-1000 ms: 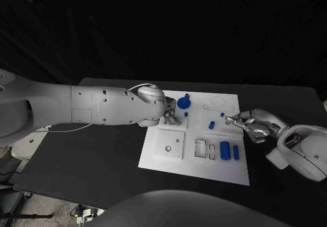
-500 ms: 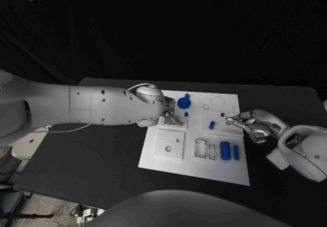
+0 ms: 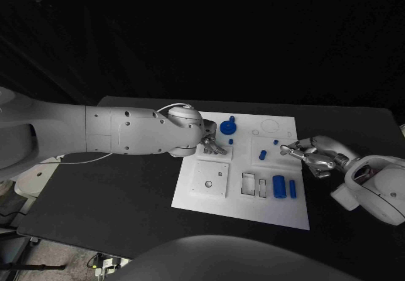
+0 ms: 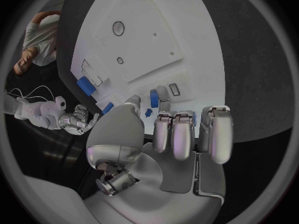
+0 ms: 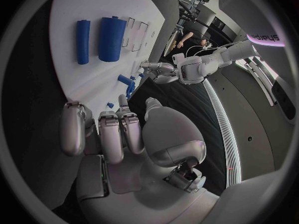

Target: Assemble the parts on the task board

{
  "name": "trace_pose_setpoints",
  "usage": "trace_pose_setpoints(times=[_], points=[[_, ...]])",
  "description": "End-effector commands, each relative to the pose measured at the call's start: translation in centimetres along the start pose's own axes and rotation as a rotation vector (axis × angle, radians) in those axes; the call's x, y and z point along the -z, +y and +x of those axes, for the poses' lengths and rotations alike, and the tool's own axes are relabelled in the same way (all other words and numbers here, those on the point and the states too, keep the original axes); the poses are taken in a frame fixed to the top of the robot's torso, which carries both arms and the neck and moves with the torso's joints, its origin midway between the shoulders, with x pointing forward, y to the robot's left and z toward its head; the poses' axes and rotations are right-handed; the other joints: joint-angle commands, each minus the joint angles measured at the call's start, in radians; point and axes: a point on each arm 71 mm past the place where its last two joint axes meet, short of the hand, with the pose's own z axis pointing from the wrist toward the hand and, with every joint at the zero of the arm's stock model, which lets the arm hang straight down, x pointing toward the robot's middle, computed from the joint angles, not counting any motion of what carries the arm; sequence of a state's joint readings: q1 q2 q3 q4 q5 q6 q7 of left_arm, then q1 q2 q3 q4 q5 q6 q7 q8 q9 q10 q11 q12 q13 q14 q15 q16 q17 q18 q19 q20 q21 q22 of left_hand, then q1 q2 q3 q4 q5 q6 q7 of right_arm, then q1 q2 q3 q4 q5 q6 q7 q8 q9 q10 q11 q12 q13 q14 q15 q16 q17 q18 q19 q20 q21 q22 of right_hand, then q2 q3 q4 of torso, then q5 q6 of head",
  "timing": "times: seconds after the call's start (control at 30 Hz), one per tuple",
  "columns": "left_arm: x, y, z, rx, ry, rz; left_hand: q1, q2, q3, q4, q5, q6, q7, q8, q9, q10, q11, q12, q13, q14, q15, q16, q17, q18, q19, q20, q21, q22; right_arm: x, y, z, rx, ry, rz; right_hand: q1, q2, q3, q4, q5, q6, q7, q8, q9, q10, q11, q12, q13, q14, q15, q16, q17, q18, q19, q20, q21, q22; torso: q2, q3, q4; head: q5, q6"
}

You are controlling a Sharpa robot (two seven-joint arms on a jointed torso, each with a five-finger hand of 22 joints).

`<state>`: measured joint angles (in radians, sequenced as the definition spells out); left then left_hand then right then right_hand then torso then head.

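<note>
Left robot hand point(image 3: 213, 146) hovers with fingers curled over the task board point(image 3: 287, 206) near a small blue part point(image 3: 230, 141), grasp unclear; right robot hand point(image 3: 308, 153) waits empty, fingers nearly closed, at the board's edge; a misjudged pinch could knock it away.

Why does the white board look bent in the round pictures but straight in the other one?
Both wrist views are fisheye, so the task board edges curve; the head view keeps the board straight, brightly lit against the dark table.
</note>
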<state>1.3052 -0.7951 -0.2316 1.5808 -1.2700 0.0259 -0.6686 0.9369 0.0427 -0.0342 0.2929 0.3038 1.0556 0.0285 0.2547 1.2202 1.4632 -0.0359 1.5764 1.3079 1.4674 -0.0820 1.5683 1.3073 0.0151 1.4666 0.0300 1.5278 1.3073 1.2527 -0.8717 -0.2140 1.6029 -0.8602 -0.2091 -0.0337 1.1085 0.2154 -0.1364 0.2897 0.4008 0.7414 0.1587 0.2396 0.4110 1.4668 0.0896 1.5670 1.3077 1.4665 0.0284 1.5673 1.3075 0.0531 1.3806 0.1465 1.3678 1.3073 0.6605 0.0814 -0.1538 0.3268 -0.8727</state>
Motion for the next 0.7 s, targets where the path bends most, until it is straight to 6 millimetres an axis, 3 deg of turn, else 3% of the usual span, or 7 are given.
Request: trace_pose_setpoints(times=[0.03, 0.07, 0.23, 0.47, 0.57, 0.7], points=[[0.05, -0.15, 0.01, 0.009, -0.002, 0.01, 0.015, 0.006, -0.008, -0.001, 0.03, -0.006, 0.004, -0.007, 0.002, 0.108, 0.006, -0.006, 0.263, 0.103, 0.007, 0.002, 0.263, -0.003, 0.075, 0.008, -0.006, 0.247, 0.01, -0.03, 0.17, 0.004, 0.019, 0.001, 0.006, 0.001, -0.001, -0.003, 0.005, 0.002, 0.007, 0.0, -0.001, 0.104, 0.005, 0.004, 0.263, 0.104, 0.01, 0.003, 0.263, 0.01, -0.005, 0.001, -0.007, 0.18, 0.0, -0.0001, 0.0003, 0.0, 0.0], [0.05, -0.15, 0.01, 0.009, -0.002, 0.01, 0.018, 0.006, -0.009, -0.001, 0.04, -0.006, 0.004, -0.008, 0.002, 0.108, 0.006, -0.006, 0.263, 0.103, 0.007, 0.002, 0.263, -0.003, 0.075, 0.008, -0.006, 0.247, 0.01, -0.04, 0.17, 0.004, 0.019, 0.001, 0.006, 0.001, -0.001, -0.003, 0.005, 0.002, 0.007, 0.0, -0.001, 0.104, 0.005, 0.004, 0.263, 0.104, 0.01, 0.003, 0.263, 0.01, -0.005, 0.001, -0.007, 0.18, 0.0, 0.0, 0.0003, 0.0, 0.0], [0.05, -0.14, 0.0, 0.016, -0.002, 0.012, 0.054, 0.009, -0.012, -0.001, 0.162, -0.009, 0.002, -0.013, 0.003, 0.108, 0.004, -0.006, 0.263, 0.103, 0.005, 0.002, 0.263, -0.003, 0.075, 0.007, -0.007, 0.247, 0.0, -0.05, 0.18, 0.004, 0.02, 0.002, 0.006, 0.001, -0.001, -0.003, 0.005, 0.002, 0.007, 0.0, -0.001, 0.104, 0.005, 0.004, 0.263, 0.104, 0.01, 0.003, 0.263, 0.01, -0.005, 0.001, -0.007, 0.18, 0.0, 0.0003, -0.0002, 0.0, 0.0], [0.06, -0.11, -0.01, 0.026, -0.004, 0.015, 0.074, 0.01, -0.01, -0.002, 0.238, -0.009, 0.0, -0.016, 0.004, 0.108, 0.003, -0.006, 0.263, 0.103, 0.005, 0.002, 0.263, -0.003, 0.075, 0.007, -0.007, 0.247, 0.01, -0.09, 0.18, 0.004, 0.021, 0.003, 0.006, 0.001, -0.001, -0.003, 0.005, 0.002, 0.007, 0.0, -0.001, 0.104, 0.005, 0.004, 0.263, 0.104, 0.01, 0.003, 0.263, 0.01, -0.005, 0.001, -0.007, 0.18, 0.0, 0.0001, 0.0001, 0.001, 0.0], [0.08, -0.12, 0.03, 0.035, 0.0, 0.018, 0.089, 0.008, -0.004, -0.002, 0.298, -0.01, -0.001, -0.019, 0.003, 0.108, 0.002, -0.006, 0.263, 0.103, 0.004, 0.002, 0.263, -0.003, 0.074, 0.006, -0.008, 0.247, 0.0, -0.11, 0.18, 0.004, 0.022, 0.004, 0.006, 0.001, -0.001, -0.003, 0.005, 0.002, 0.007, 0.0, -0.001, 0.104, 0.005, 0.004, 0.263, 0.104, 0.01, 0.003, 0.263, 0.01, -0.005, 0.001, -0.007, 0.18, 0.0, 0.0002, -0.0001, 0.002, 0.0], [0.13, -0.12, 0.06, 0.046, 0.002, 0.021, 0.096, 0.006, 0.0, -0.002, 0.327, -0.009, -0.001, -0.02, 0.003, 0.108, 0.001, -0.006, 0.263, 0.103, 0.004, 0.002, 0.263, -0.003, 0.074, 0.006, -0.008, 0.247, 0.0, -0.12, 0.19, 0.004, 0.023, 0.004, 0.007, 0.0, -0.001, -0.004, 0.006, 0.001, 0.007, -0.001, -0.002, 0.104, 0.005, 0.004, 0.263, 0.104, 0.01, 0.003, 0.263, 0.01, -0.006, 0.002, -0.008, 0.18, 0.0, 0.0002, 0.0002, 0.001, 0.0]])
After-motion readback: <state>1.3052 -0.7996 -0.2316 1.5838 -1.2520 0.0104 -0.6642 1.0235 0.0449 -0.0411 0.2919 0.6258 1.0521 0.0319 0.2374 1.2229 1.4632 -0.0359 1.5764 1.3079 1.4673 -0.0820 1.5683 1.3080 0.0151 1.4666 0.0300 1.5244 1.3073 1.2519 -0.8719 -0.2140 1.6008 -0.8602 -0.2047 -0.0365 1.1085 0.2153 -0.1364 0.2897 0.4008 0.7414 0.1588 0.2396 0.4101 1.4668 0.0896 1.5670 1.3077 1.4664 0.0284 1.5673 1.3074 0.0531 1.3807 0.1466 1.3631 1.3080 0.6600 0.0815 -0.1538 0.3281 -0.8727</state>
